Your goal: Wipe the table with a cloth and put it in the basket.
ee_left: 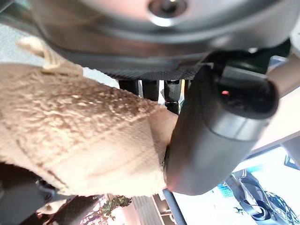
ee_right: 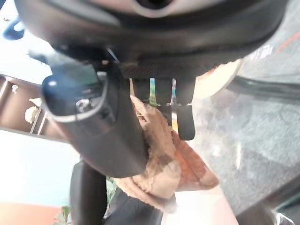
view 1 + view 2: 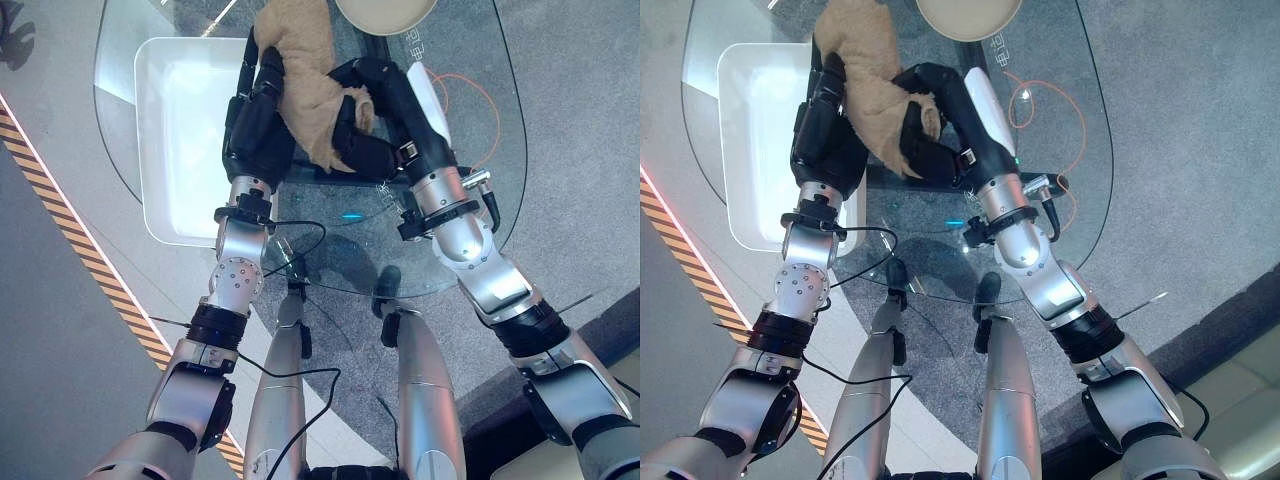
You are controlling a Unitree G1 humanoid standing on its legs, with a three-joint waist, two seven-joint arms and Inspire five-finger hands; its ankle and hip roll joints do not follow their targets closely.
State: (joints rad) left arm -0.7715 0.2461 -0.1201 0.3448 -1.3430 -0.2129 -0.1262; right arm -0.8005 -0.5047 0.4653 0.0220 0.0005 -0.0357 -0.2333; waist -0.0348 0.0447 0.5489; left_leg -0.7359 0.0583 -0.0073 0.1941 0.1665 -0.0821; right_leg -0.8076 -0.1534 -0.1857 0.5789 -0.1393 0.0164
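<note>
Cloth hung bunched between my left hand and right hand, fingers of both curled onto it; I feared a one-sided release dropping it right of the white basket, onto the glass table.

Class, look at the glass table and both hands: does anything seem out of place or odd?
Nothing is spilled or damaged. The tan cloth is bunched between the left hand and right hand, not flat on the glass table.
</note>
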